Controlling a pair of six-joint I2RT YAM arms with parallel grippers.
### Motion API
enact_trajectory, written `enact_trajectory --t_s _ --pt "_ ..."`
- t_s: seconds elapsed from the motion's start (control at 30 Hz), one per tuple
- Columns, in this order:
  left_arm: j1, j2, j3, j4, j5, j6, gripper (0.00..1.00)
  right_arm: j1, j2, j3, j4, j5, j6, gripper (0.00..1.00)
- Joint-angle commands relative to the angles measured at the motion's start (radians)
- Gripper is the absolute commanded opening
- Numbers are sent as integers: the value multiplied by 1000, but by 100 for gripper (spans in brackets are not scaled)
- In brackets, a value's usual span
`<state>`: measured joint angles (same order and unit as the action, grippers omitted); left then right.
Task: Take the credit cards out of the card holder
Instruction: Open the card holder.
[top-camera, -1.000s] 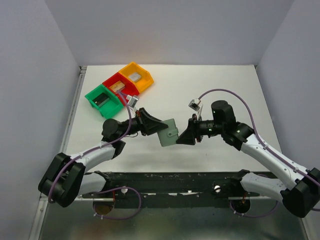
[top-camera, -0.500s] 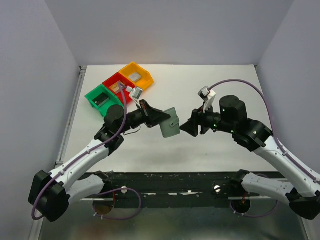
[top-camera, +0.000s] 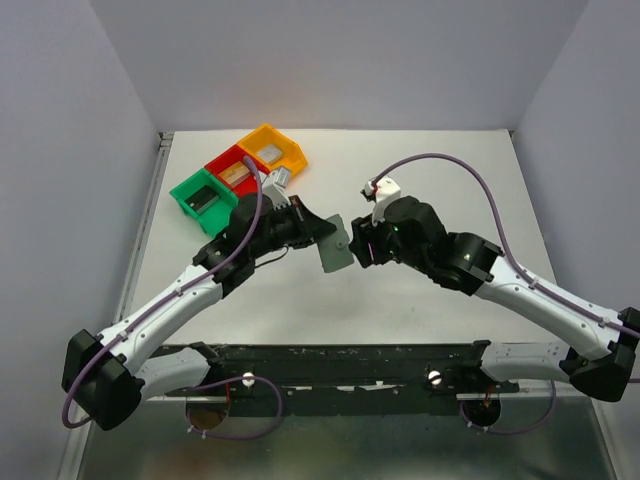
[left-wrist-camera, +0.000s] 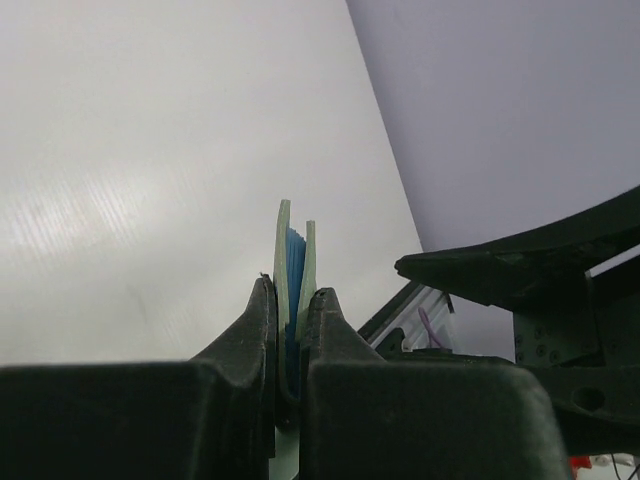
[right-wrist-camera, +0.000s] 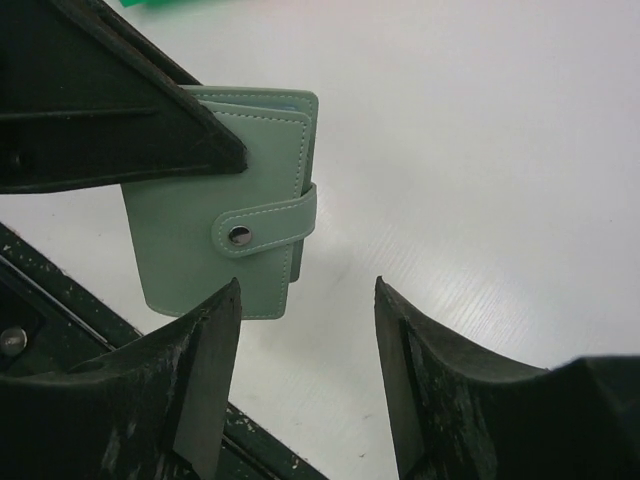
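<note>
My left gripper (top-camera: 322, 233) is shut on the grey-green card holder (top-camera: 337, 243) and holds it above the table, closed, its snap tab (right-wrist-camera: 262, 224) fastened. In the left wrist view the holder (left-wrist-camera: 283, 262) stands edge-on between my fingers, with blue showing between its two covers. The credit cards are hidden inside it. My right gripper (top-camera: 362, 245) is open and empty, right beside the holder's free edge. In the right wrist view the holder (right-wrist-camera: 190, 230) is just beyond my left fingertip (right-wrist-camera: 228, 300), not between the jaws.
Green (top-camera: 188, 190), red (top-camera: 222, 158) and yellow (top-camera: 290, 152) plastic bins holding black, tan and grey blocks stand at the back left of the white table (top-camera: 440, 170). The black front rail (top-camera: 350, 355) runs along the near edge.
My left gripper has kept its hold on the card holder and turned it a little. My right arm has moved up and toward the back of the table, bringing its open gripper up to the holder.
</note>
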<state>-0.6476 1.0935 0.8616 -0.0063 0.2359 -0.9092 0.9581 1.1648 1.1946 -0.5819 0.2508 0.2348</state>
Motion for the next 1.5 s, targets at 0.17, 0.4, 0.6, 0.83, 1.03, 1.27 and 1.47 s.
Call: enact_trajectory --t_s 0.17,0.4,0.6,0.83,1.03,1.27,1.47 --pt "-18 25 86 -124 -83 -102 0 56 98 63 1 123 8 59" --pt "-18 6 94 -159 -87 -171 0 71 118 60 17 127 -8 59" --pt "-18 25 122 -212 -86 -207 0 85 140 77 24 117 -23 59" --pt "-18 31 134 -233 -90 -226 0 105 173 92 16 136 -35 59" --pt "-17 46 148 -268 -107 -231 0 120 170 99 25 153 -45 59" --pt "-17 48 145 -279 -122 -235 0 122 157 89 28 177 -35 63" --pt "-17 51 146 -290 -130 -244 0 130 157 88 42 182 -32 63"
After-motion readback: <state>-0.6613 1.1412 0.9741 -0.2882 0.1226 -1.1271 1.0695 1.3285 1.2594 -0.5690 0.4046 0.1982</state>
